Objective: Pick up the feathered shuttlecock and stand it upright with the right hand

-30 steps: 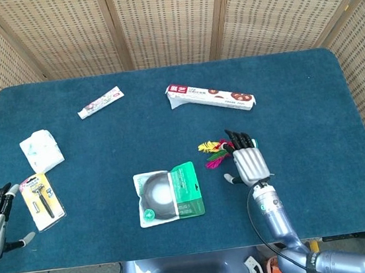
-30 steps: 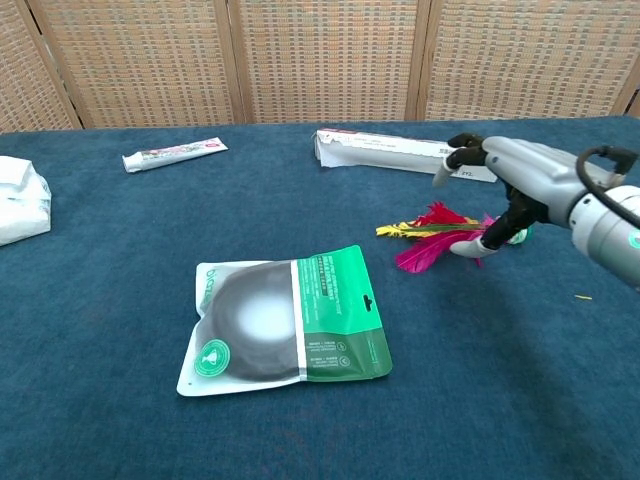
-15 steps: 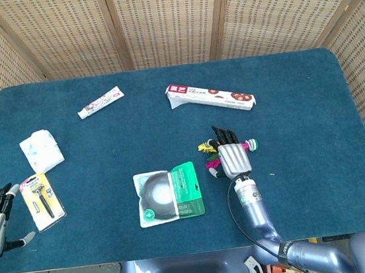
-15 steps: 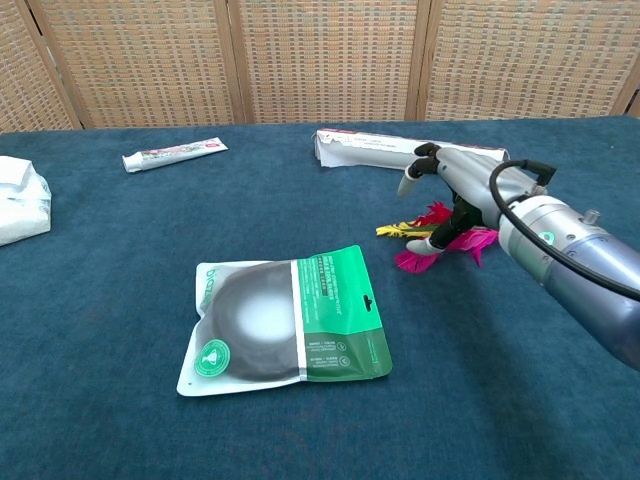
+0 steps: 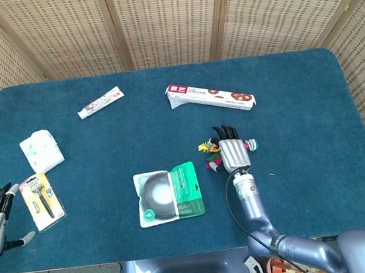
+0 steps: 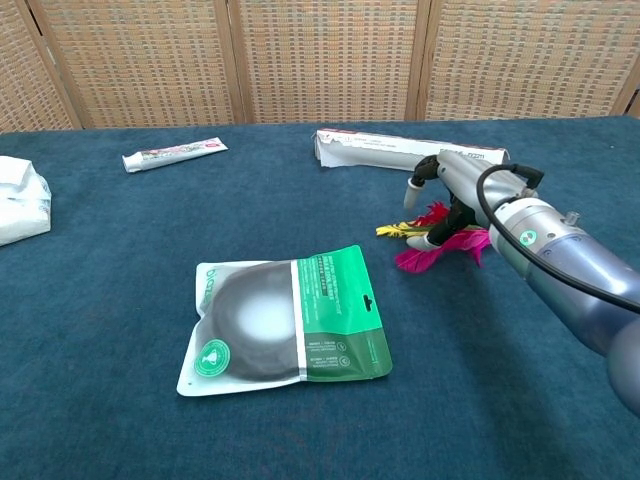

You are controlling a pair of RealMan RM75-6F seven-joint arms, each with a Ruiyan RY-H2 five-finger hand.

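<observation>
Feathered shuttlecock (image 6: 432,243) lies flat under the right hand (image 6: 452,192), fingers (image 6: 418,178) curled over it.

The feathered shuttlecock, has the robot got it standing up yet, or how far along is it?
Not yet. Done: the right hand has reached the shuttlecock and is over it. In hand: its fingers curl down among the feathers, but whether they grip is unclear. Left: lifting it and standing it upright; it lies flat on the table.

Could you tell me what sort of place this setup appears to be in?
Probably a staged test bench, not a home: a table covered in blue cloth, woven screens close behind it, and unrelated goods laid apart, such as a toothpaste tube, a razor pack and a shuttlecock.
</observation>
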